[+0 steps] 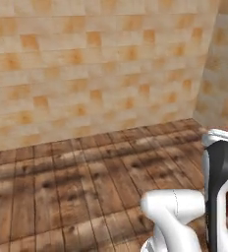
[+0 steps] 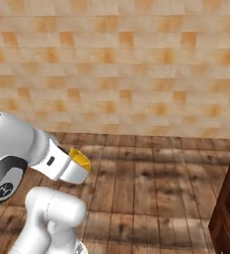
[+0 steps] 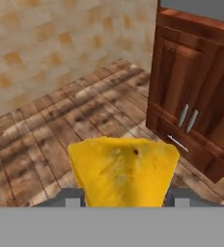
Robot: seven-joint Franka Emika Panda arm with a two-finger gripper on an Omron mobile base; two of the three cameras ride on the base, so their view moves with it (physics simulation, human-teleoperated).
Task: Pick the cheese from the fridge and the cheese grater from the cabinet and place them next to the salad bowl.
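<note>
The jaws are gripping the yellow cheese wedge (image 3: 122, 171) from both sides, carrying it above the plank floor (image 3: 46, 125) near base cabinets (image 3: 196, 91); keeping the squeeze steady until reaching the salad bowl seems wise.

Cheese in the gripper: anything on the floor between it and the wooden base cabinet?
No. In the hand view, bare plank floor runs from the held cheese to the base cabinet.

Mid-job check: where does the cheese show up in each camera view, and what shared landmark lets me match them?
Left base view: not in it.
Right base view: the cheese peeks out as a small yellow tip at the end of the white arm, left of centre.
Hand view: it sits bottom centre, clamped between the gripper fingers.
Shared landmark: the tan tiled wall meeting the wooden plank floor.
</note>
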